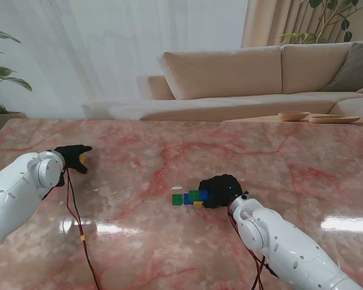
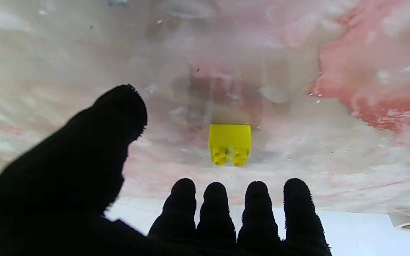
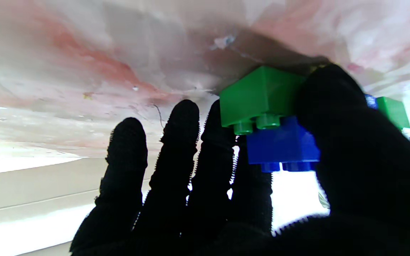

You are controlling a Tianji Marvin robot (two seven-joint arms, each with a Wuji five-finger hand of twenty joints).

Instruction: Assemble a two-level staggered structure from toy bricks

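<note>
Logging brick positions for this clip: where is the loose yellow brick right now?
In the stand view the yellow brick lies on the table's left side, at the left hand's fingertips, far from the brick cluster.

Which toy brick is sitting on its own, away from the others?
The yellow brick by the left hand; the green and blue ones cluster at the right hand.

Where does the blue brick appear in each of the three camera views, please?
Stand view: the blue brick sits mid-table in the brick cluster, against the right hand.
Left wrist view: not in it; only a lone yellow brick shows.
Right wrist view: it sits on a green brick, offset, between the thumb and the fingers.
Shared landmark: the pink marble table, seen in all three.
</note>
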